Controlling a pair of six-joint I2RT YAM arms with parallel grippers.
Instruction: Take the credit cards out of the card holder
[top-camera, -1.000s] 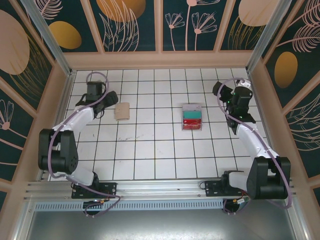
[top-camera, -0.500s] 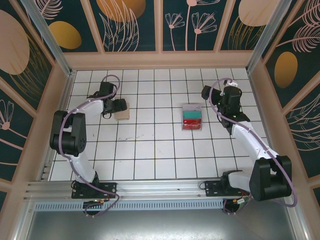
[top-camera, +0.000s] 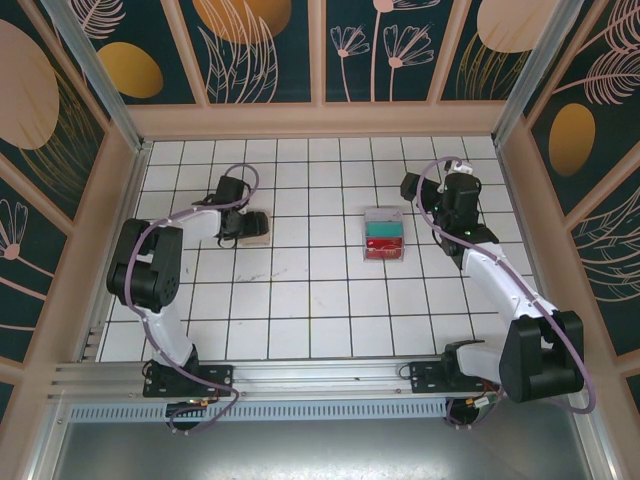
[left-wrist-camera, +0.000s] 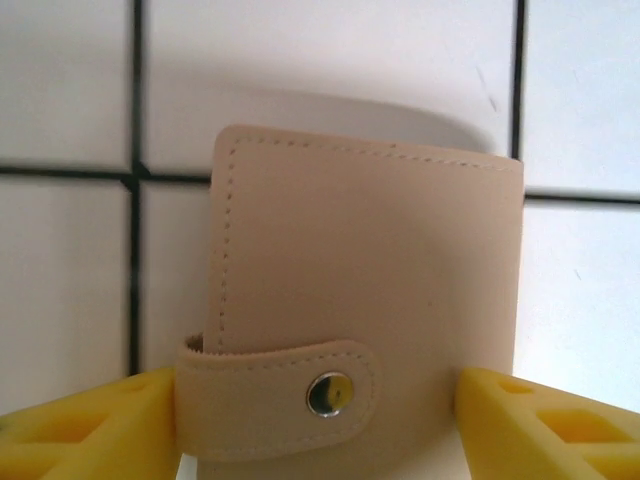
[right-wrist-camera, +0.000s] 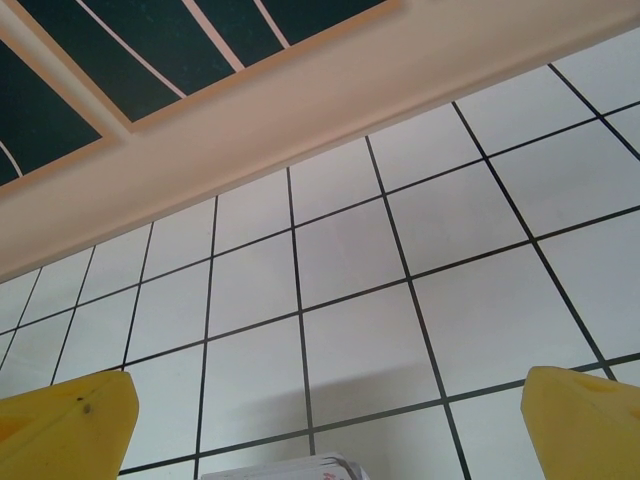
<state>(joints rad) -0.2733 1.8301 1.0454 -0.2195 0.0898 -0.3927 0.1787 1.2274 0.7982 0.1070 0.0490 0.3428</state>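
One snapped-shut card holder (left-wrist-camera: 360, 270) sits inside the left claw (left-wrist-camera: 315, 398), grip unclear; right claw (right-wrist-camera: 330, 400) gapes wide.

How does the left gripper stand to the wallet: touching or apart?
Cannot tell. In the left wrist view the left gripper has a finger on each side of the wallet, neither contact nor gap plain.

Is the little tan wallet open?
No, the card holder is folded shut, with its strap fastened across the front by the snap.
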